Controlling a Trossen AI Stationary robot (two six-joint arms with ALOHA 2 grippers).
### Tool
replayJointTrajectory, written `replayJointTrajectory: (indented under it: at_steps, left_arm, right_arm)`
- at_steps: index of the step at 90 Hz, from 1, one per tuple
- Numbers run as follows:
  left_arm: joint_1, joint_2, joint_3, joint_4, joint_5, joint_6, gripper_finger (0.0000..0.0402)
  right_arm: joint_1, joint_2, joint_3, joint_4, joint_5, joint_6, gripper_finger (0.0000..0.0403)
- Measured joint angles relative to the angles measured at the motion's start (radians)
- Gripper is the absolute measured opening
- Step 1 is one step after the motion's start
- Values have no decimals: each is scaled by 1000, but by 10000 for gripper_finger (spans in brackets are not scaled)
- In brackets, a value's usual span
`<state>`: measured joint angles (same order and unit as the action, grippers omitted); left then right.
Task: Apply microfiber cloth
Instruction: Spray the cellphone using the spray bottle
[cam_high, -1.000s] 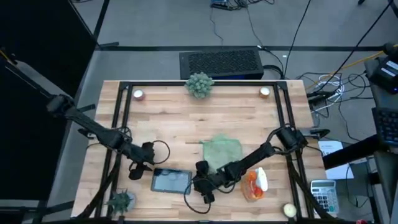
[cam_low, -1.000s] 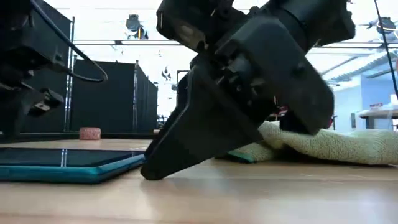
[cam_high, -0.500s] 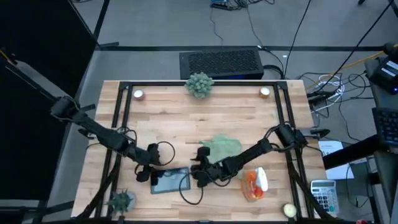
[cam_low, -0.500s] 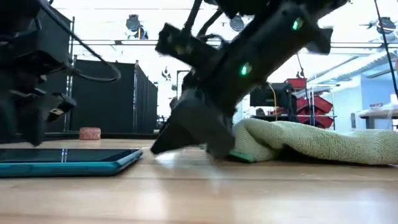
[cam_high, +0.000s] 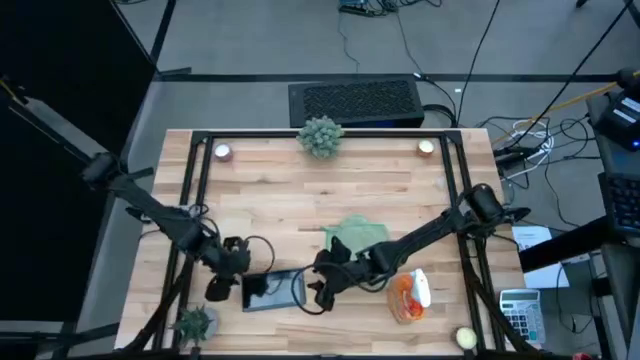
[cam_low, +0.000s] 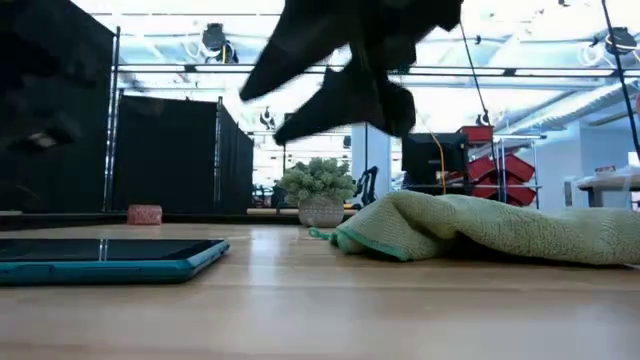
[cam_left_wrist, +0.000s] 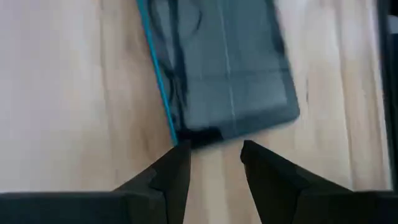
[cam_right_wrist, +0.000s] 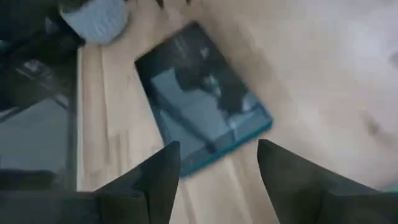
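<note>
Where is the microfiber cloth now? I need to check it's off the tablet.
In the high view the microfiber cloth lies bunched near the table's middle, beyond the tablet and apart from it, beside the right gripper.

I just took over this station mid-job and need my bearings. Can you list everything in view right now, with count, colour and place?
microfiber cloth: one, pale sage green, bunched at table centre, not on the tablet
tablet: one, dark with teal edge, flat near the front edge
plant ball: one, green, back edge, middle
small plant: one, green, front left corner
candles: two, pale, back corners
bottle: one, white, lying on an orange item, front right
round object: one, pale yellow, front right corner
grille box: one, black, behind the table
left gripper: open, at the tablet's left edge
right gripper: open, raised between tablet and cloth
</note>
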<state>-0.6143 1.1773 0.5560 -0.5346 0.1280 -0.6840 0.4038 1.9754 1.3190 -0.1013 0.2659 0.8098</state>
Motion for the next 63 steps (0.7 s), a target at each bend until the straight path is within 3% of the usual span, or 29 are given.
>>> replayJointTrajectory:
  at_steps: [10, 33, 63]
  left_arm:
    - [-39, 61, 0, 8, 16, -97, 134]
    - [-51, 206, 4, 76, 19, -96, 134]
    - [-23, 230, 0, 185, -51, -49, 134]
  right_arm:
    - [3, 52, 0, 44, -44, 96, 196]
    - [1, 150, 0, 116, -121, 349, 196]
    - [-31, 180, 3, 147, -145, 417, 196]
